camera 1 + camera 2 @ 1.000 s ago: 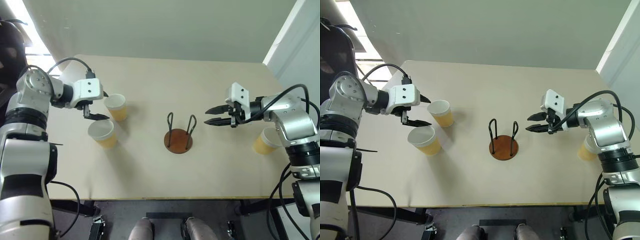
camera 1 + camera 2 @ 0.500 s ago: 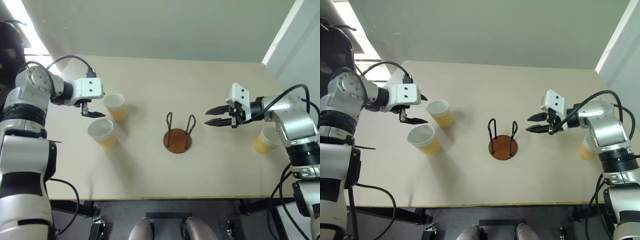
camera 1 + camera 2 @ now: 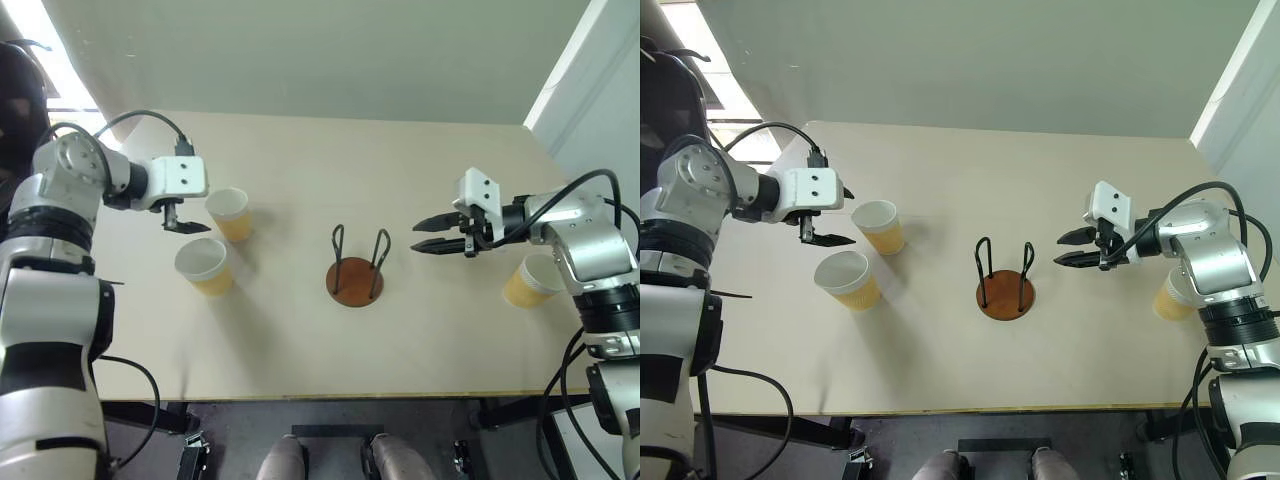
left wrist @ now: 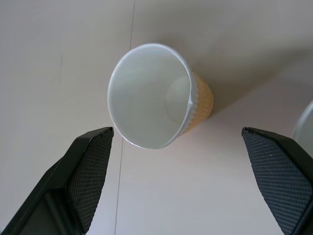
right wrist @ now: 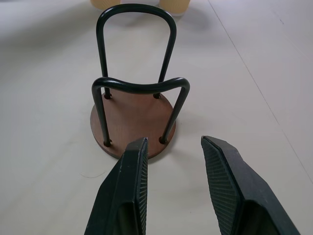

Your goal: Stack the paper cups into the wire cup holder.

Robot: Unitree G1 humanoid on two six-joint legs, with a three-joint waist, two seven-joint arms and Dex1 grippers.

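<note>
My left gripper [image 3: 190, 218] hangs with its jaws spread wide, empty, lined up on the far cup [image 4: 155, 95], which stands upright just at its 3 o'clock; the near cup [image 3: 205, 266] sits just at that cup's 7 o'clock. Step in hand, as I judge it: approach for the first pick. Next move calls for easing forward until the fingers straddle the wall, then closing gently (thin paper will crush). My right gripper [image 3: 1072, 248] hovers partly open, holding nothing, at 3 o'clock of the empty wire cup holder [image 3: 356, 268] mid-table. A third cup [image 3: 528, 281] stands behind my right arm.
</note>
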